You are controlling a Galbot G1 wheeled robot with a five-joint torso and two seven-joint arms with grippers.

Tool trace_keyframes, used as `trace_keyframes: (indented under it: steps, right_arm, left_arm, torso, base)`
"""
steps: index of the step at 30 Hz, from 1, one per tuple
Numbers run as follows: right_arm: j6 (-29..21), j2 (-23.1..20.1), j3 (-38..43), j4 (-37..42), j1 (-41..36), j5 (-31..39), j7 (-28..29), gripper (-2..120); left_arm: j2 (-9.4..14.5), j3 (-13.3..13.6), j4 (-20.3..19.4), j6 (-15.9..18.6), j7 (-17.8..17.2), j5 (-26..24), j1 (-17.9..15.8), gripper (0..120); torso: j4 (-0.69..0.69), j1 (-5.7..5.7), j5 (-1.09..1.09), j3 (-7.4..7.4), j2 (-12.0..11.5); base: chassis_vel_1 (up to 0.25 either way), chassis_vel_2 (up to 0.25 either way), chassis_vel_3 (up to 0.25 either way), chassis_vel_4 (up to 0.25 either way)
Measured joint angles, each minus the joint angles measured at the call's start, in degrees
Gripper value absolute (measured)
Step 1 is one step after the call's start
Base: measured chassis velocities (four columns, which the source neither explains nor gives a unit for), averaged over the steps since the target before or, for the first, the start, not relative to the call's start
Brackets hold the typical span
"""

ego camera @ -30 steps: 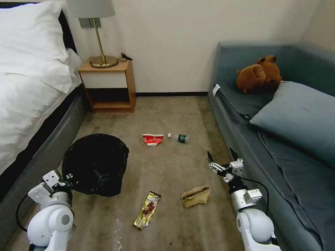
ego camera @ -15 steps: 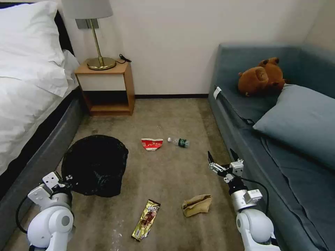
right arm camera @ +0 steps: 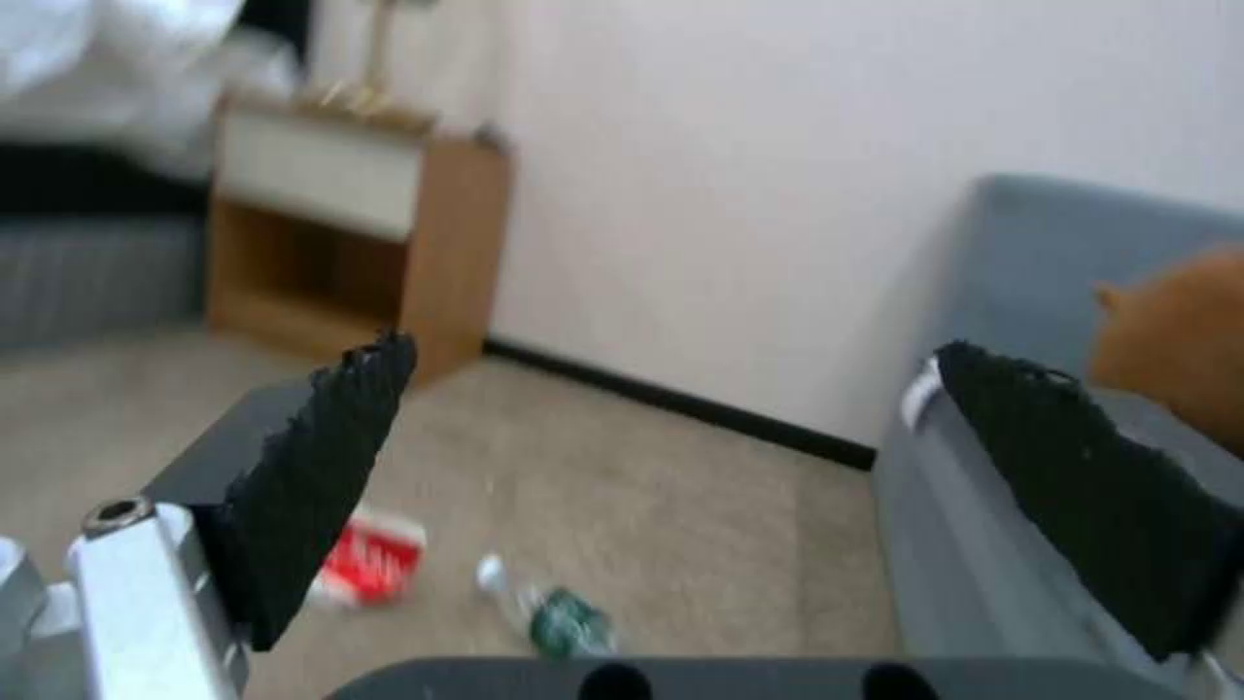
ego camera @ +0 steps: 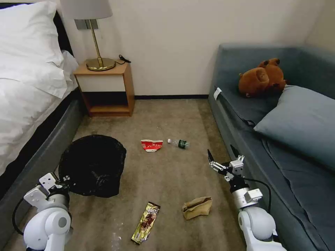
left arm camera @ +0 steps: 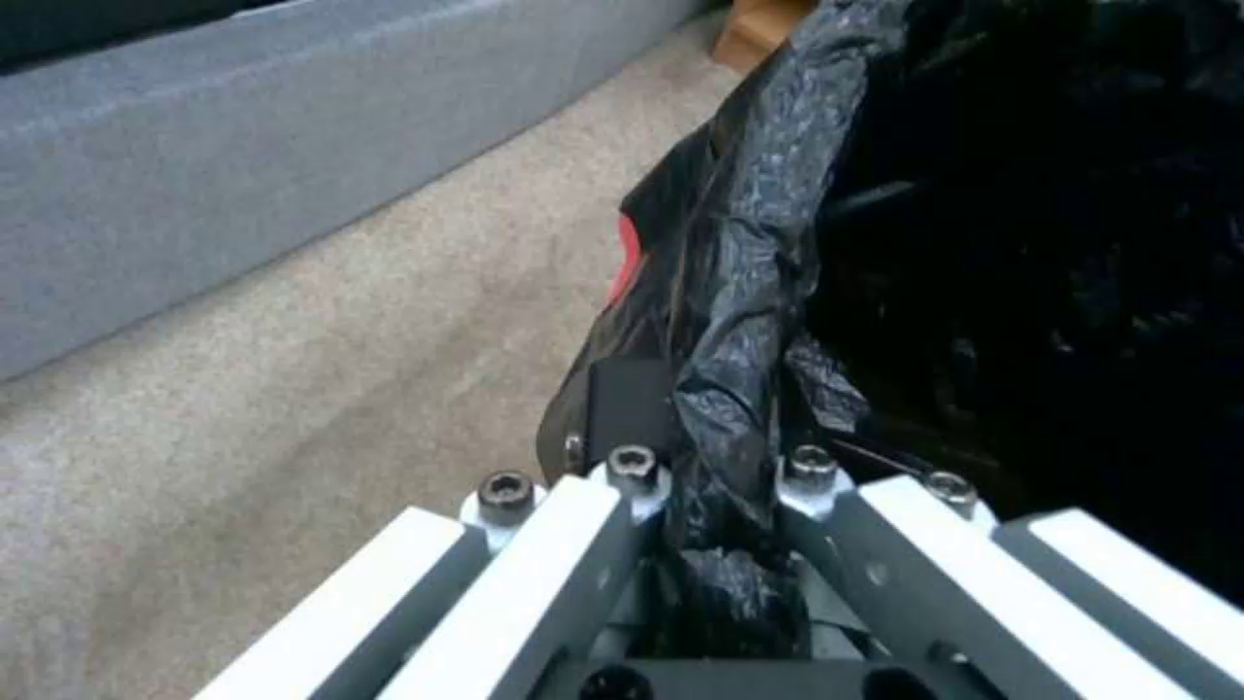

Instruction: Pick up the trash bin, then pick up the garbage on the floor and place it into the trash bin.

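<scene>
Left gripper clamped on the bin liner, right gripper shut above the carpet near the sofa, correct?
Not quite. The right gripper is open, its fingers spread wide in the right wrist view. The left gripper is indeed clamped on the trash bin liner.

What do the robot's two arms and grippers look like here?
Both arms are glossy white with rounded joint housings, grey wrist sections and a looping black cable each. The right gripper has two pointed black fingers with rough pads on silver linkages; the left gripper has white links with black bolts.
</scene>
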Motion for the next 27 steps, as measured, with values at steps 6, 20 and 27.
trace_keyframes:
  steps: [6, 20, 27]
  right_arm:
    - [-2.71, -5.21, 0.46, -2.78, 4.76, -6.07, -10.59, 100]
    - [4.84, -18.77, -3.95, -16.83, 11.85, -23.68, -28.71, 100]
    - [6.73, -22.73, -7.47, -22.45, 14.81, -26.32, -32.79, 100]
  left_arm:
    - [-0.14, 0.05, 0.00, 0.01, 0.00, 0.57, 0.28, 1]
    - [-1.05, 1.80, 2.65, 0.40, -0.04, 2.85, -0.91, 1]
    - [-1.80, 4.09, 5.75, -0.81, 0.34, 4.90, -2.42, 1]
  torso:
    - [0.01, 0.00, -0.01, 0.00, 0.00]
    - [0.00, 0.00, 0.01, 0.00, 0.00]
    - [-0.02, 0.00, -0.02, 0.00, 0.00]
  base:
    - [0.000, 0.000, 0.000, 0.000]
    - [0.000, 0.000, 0.000, 0.000]
    - [0.000, 0.000, 0.000, 0.000]
